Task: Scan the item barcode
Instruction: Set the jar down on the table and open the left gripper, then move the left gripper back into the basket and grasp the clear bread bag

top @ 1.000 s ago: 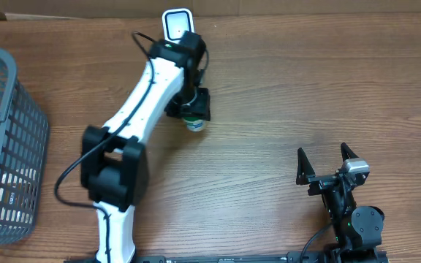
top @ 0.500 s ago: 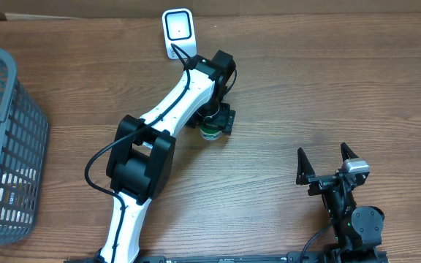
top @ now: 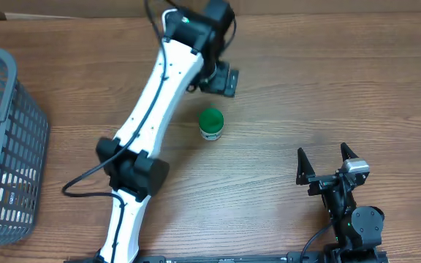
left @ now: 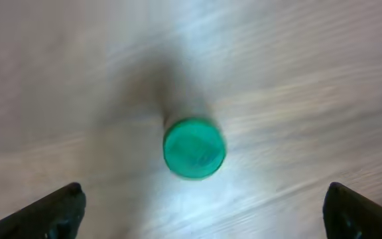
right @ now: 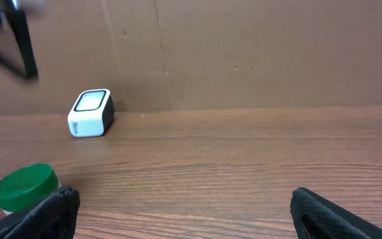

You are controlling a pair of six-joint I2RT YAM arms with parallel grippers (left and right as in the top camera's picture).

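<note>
Green-lidded white jar (top: pixel 211 124) stands upright beneath left gripper (top: pixel 221 79), centred between its spread, empty fingers; right gripper (top: pixel 327 159), likewise agape, farther.

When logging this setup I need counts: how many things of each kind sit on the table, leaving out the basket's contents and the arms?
Green-capped jar: 1
White scanner: 1
Grey basket: 1
Total: 3
</note>
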